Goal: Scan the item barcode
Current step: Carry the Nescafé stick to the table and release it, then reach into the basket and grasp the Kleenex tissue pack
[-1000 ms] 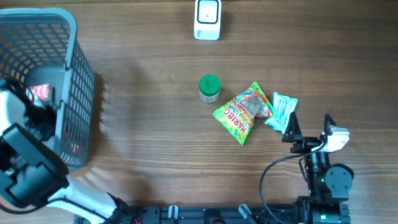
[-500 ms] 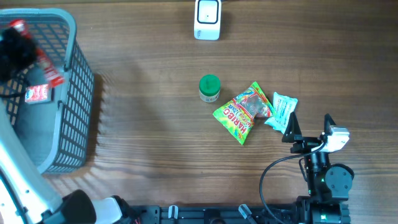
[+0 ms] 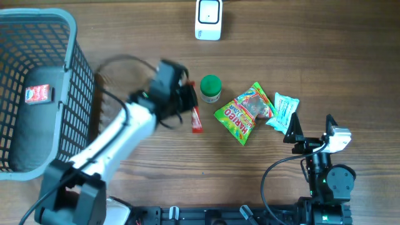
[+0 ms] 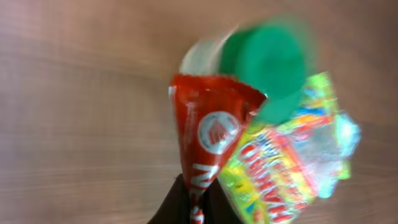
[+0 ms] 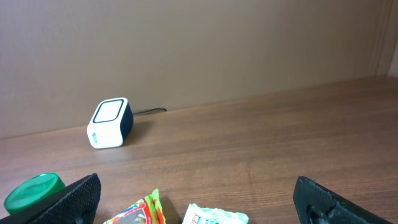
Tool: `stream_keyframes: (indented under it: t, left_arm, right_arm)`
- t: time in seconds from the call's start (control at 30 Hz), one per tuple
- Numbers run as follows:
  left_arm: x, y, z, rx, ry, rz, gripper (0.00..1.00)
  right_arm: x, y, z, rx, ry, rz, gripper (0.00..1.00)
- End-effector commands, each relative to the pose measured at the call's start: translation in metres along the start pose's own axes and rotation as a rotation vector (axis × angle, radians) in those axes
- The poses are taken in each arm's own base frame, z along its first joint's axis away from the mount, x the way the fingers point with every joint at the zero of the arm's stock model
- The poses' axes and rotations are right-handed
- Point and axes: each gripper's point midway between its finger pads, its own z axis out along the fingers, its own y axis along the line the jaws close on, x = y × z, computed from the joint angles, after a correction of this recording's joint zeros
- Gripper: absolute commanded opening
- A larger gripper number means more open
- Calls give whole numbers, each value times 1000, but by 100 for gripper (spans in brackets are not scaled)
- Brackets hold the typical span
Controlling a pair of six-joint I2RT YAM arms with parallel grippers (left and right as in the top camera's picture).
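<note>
My left gripper is shut on a red snack packet, held just left of the green-lidded jar in the middle of the table. In the left wrist view the red packet sticks out from between the fingers of the left gripper, blurred by motion, with the jar's green lid behind it. The white barcode scanner stands at the far edge; the right wrist view also shows the scanner. My right gripper rests open at the near right with nothing in it.
A grey wire basket stands at the far left with a red item inside. A green Haribo bag and a white-teal packet lie right of the jar, just ahead of the right gripper.
The left arm lifted the red packet out of the basket and swung right, to beside the green-lidded jar. The right arm has not moved.
</note>
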Motion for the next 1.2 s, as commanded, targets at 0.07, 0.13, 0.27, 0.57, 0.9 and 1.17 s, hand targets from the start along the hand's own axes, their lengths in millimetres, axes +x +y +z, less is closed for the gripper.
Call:
stream_keyframes:
  t: [0.07,0.13,0.27,0.57,0.9,1.17]
  left_arm:
    - [39,29,22,-148,-102,-122,42]
    - [37,20,22,-126,-124,-101,100]
    - [-5,-30,-20,-22,-263,98,100]
    - [-104,-86,-250,-108,-841,364,100]
    - [-185,81,-394,-418,-1110,-180,100]
    - [-189,255,-329,-775,-810,-592,100]
  right_arm:
    - [-2,0,0,2,-8,6,100]
    - [-2,0,0,2,-8,6,100]
    - [-2,0,0,2,-8,6,100]
    - [-2,0,0,2,-8,6,100]
    - [-2,0,0,2,-8,6,100]
    - [-2,0,0,2,-8,6,100]
